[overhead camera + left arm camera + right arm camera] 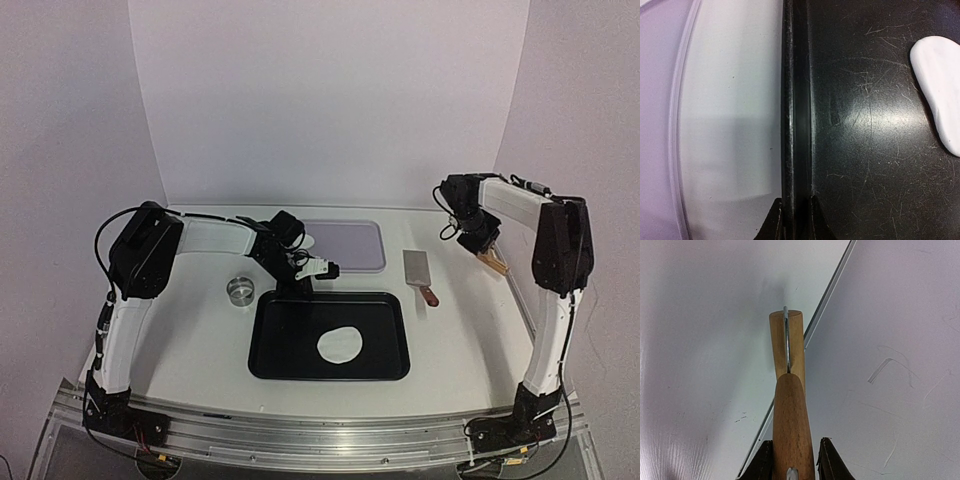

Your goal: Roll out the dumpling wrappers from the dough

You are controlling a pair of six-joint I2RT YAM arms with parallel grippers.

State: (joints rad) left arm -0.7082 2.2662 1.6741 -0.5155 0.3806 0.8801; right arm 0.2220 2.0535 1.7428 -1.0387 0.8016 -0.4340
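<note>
Currently, left gripper (793, 220) clamps the far rim of the black tray (865, 150); right gripper (792, 460) grasps a wooden roller (790, 415). Flattened dough (340, 345) lies in that tray.

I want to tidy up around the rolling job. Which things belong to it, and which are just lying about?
In the job: dough on the black tray; left gripper clamping that tray's rim; wooden roller in the right gripper; lilac tray.
Lying about: scraper; small round dish.
</note>
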